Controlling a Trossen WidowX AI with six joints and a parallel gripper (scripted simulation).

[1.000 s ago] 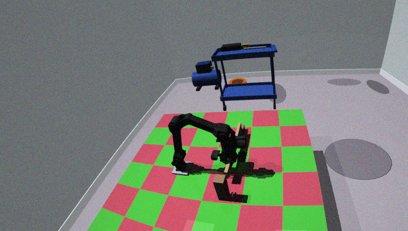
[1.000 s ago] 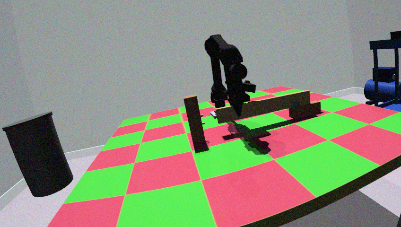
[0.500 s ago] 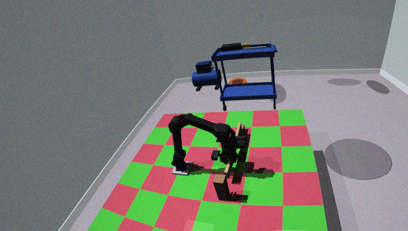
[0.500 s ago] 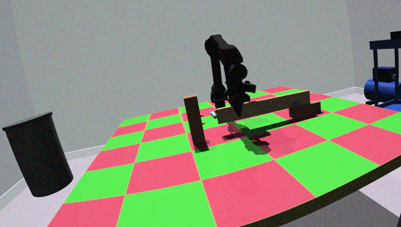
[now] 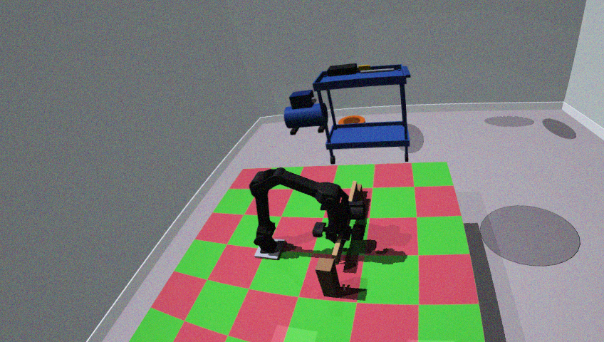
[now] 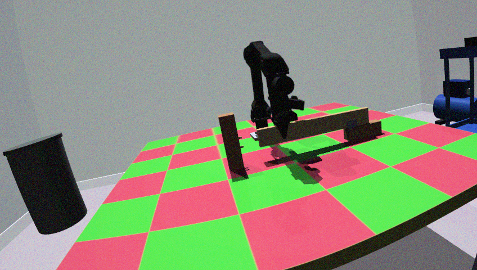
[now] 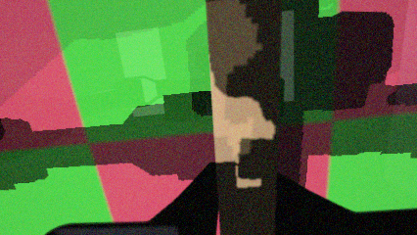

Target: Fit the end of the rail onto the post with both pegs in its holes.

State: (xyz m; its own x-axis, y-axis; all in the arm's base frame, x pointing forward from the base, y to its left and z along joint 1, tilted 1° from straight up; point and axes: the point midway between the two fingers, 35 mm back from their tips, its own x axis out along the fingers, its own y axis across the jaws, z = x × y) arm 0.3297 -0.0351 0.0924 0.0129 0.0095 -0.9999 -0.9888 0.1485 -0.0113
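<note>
rail [image 6: 314,127] clamped in narrow jaws, near end raised.

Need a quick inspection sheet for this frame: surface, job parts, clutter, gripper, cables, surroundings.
Surface: red and green checkered table top, shadows under the arm.
Rail: rail lifted off the table at its near end, far end at the footboard block; a gap remains to the post.
Post: post upright, two pegs bare, not yet in the rail.
Clutter: nothing seen on the table beyond the job's things.
Gripper: gripper shut on the rail near its post end.
Cables: nothing seen.
Surroundings: black bin beside the table, blue cart and blue tank on the floor behind.
</note>
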